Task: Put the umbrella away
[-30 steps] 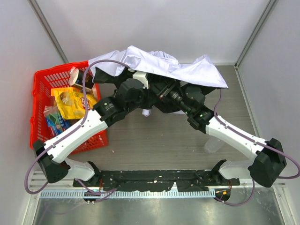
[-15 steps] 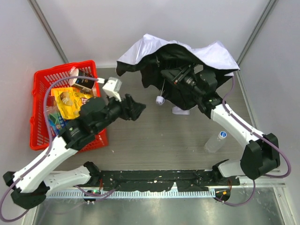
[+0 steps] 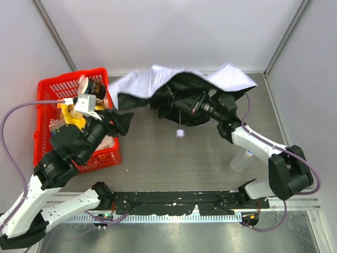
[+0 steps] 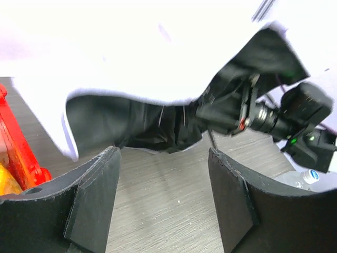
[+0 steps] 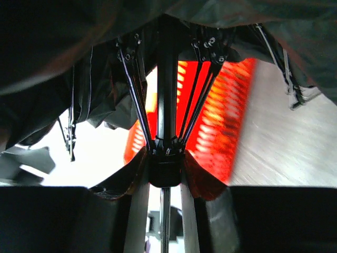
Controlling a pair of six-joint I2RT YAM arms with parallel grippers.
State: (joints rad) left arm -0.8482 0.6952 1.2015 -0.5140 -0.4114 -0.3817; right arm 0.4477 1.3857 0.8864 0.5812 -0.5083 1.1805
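The umbrella (image 3: 181, 87), half-open, has its black shaft (image 5: 167, 79) clamped in the right gripper's (image 5: 166, 171) narrow jaws. The left gripper's (image 4: 163, 184) jaws stand wide, holding nothing

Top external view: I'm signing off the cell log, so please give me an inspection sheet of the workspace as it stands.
surface: grey wood-grain table, no spills seen.
job's things: umbrella at the far edge, canopy part collapsed, dark underside showing, not put away.
clutter: red basket at left holding packets, one a yellow packet; clear bottle on the table beside the right arm.
grippers: left gripper open, empty, apart from the canopy; right gripper closed on the umbrella's black shaft under the canopy.
cables: purple cable arcs loose off the left arm; another runs along the right arm.
surroundings: pale walls, metal frame post in the corner.
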